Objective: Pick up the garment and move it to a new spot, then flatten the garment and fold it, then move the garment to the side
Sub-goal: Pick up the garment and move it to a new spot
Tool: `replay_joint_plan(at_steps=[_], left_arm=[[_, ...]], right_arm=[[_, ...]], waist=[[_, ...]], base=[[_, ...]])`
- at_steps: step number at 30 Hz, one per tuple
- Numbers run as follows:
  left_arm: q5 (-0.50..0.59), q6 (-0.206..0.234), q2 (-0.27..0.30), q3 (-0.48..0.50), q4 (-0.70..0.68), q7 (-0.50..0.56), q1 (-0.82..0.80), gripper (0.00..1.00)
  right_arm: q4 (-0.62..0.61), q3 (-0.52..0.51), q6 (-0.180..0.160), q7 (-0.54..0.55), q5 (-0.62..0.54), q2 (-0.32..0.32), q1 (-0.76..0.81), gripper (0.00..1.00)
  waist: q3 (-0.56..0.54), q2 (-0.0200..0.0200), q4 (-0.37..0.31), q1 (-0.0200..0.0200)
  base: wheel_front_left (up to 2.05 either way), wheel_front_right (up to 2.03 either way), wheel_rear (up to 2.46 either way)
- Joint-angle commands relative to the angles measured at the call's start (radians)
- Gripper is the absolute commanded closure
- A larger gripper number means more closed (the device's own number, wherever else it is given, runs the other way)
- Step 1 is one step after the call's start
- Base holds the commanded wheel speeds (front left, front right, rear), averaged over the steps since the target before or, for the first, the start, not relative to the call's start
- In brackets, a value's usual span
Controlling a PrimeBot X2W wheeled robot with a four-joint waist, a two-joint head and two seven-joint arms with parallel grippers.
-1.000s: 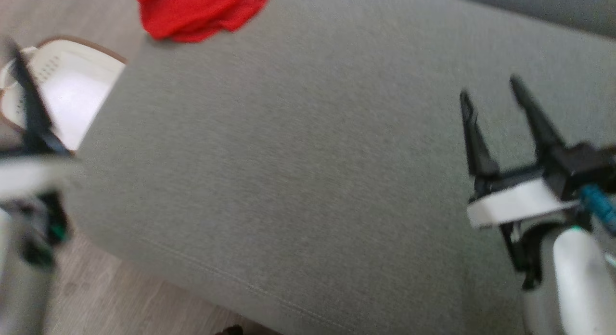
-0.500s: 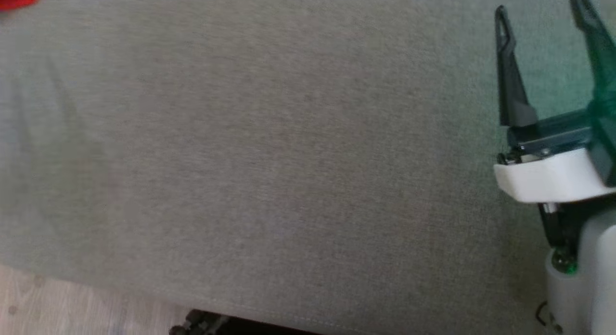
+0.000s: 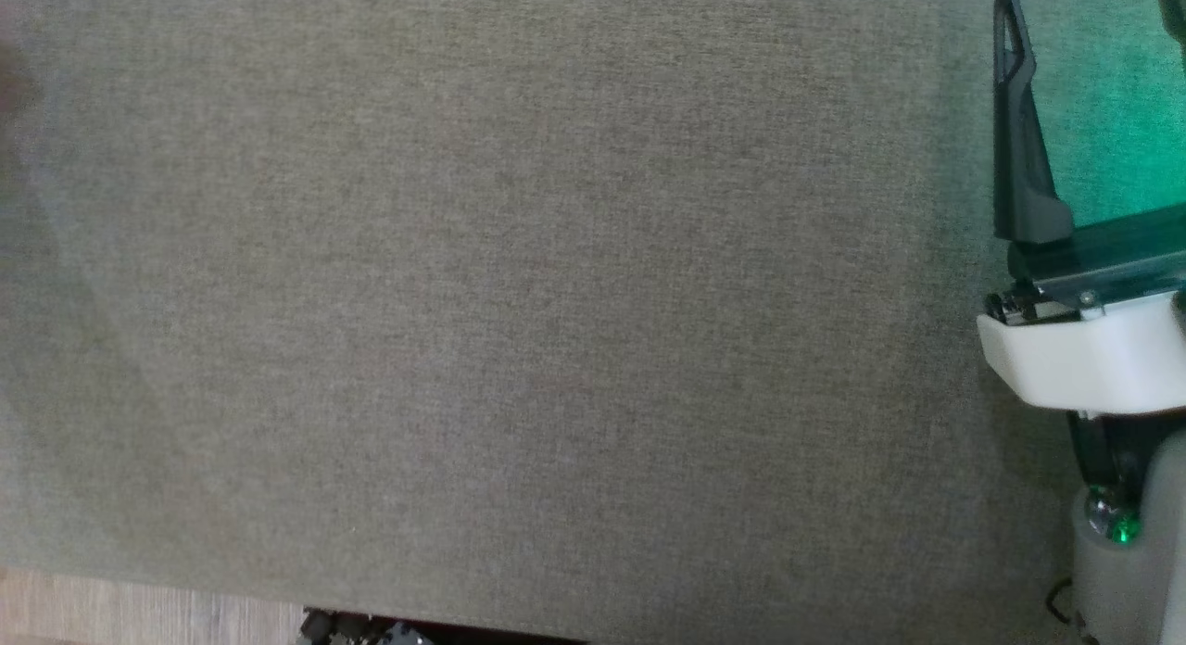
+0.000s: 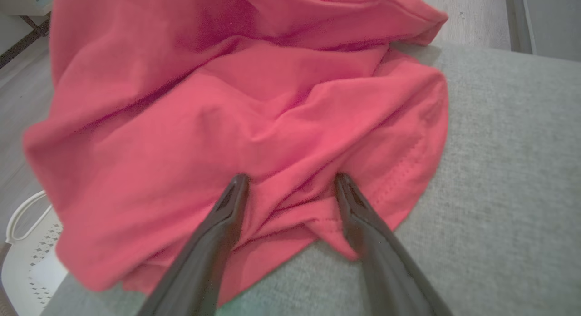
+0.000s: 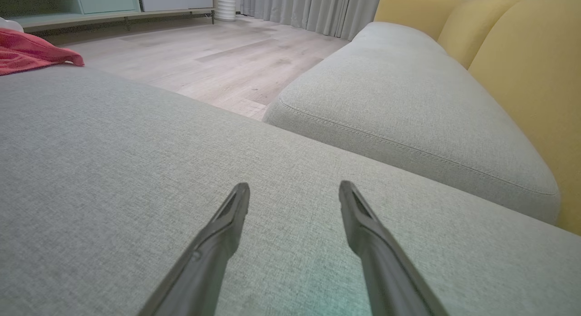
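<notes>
- The head camera has swung, so its whole picture has shifted, and the blur of a second ago has cleared.
- The crumpled red cloth garment slid from the top of that view to the upper left corner, then past the edge.
- The white perforated plastic basket and the left gripper passed off the left side.
- The pale wood floor shrank to a thin strip at lower left.
- The right gripper climbed from lower right to the right edge, its outer finger cut off by the upper right corner.
- A green glow has spread over the grey fabric cushion at upper right.
</notes>
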Motion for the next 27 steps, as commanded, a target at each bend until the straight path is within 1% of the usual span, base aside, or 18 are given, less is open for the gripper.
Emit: replay_joint_plan(at_steps=[1, 2, 3, 4, 5, 9, 15, 18, 22, 27], left_arm=[[0.002, -0.007, 0.073, 0.023, 0.006, 0.002, -0.021, 0.00], [0.001, -0.012, 0.073, 0.021, 0.021, 0.002, -0.027, 0.00], [0.001, -0.017, 0.073, 0.019, 0.036, 0.005, -0.034, 0.57], [0.001, -0.023, 0.074, 0.016, 0.050, 0.007, -0.040, 0.82], [0.002, -0.028, 0.073, 0.013, 0.063, 0.004, -0.047, 1.00], [0.010, -0.044, 0.075, 0.004, 0.107, -0.036, -0.066, 1.00], [0.027, -0.061, 0.111, -0.001, 0.147, -0.116, -0.100, 1.00], [0.036, -0.074, 0.137, -0.005, 0.147, -0.156, -0.116, 1.00], [0.067, -0.094, 0.163, -0.037, 0.119, -0.189, -0.137, 1.00], [0.097, -0.116, 0.161, -0.091, 0.032, -0.209, -0.156, 1.00]], right_arm=[[-0.047, 0.022, -0.001, 0.000, -0.002, 0.008, 0.002, 0.00], [-0.047, 0.021, -0.001, -0.001, -0.001, 0.008, 0.002, 0.00], [-0.046, 0.021, -0.001, -0.003, -0.001, 0.008, 0.002, 0.00], [-0.045, 0.019, -0.001, -0.005, 0.000, 0.008, 0.001, 0.00], [-0.044, 0.018, -0.001, -0.007, 0.001, 0.009, 0.000, 0.00], [-0.031, 0.014, -0.001, -0.024, 0.007, 0.011, -0.011, 0.00], [0.031, -0.004, -0.001, -0.074, 0.040, 0.017, -0.024, 0.00], [0.082, -0.025, -0.001, -0.109, 0.065, 0.020, -0.029, 0.00], [0.159, -0.068, -0.001, -0.156, 0.118, 0.021, -0.021, 0.00], [0.263, -0.117, -0.001, -0.216, 0.190, 0.022, 0.016, 0.00]], waist=[[0.003, 0.0001, -0.005, 0.0000], [0.004, 0.0001, -0.006, 0.0000], [0.005, 0.0001, -0.008, 0.0000], [0.005, 0.0001, -0.009, 0.0000], [0.004, 0.0001, -0.010, 0.0000], [-0.009, 0.0001, -0.014, 0.0000], [-0.085, 0.0001, -0.031, 0.0000], [-0.148, 0.0001, -0.046, 0.0000], [-0.246, 0.0001, -0.062, 0.0000], [-0.391, 0.0001, -0.094, 0.0000]], base=[[0.00, 0.00, 0.00], [0.00, 0.00, 0.00], [0.00, 0.00, 0.00], [0.00, 0.00, 0.00], [0.00, 0.00, 0.00], [0.00, 0.00, 0.00], [0.00, 0.00, 0.00], [0.00, 0.00, 0.00], [0.00, 0.00, 0.00], [0.00, 0.00, 0.00]])
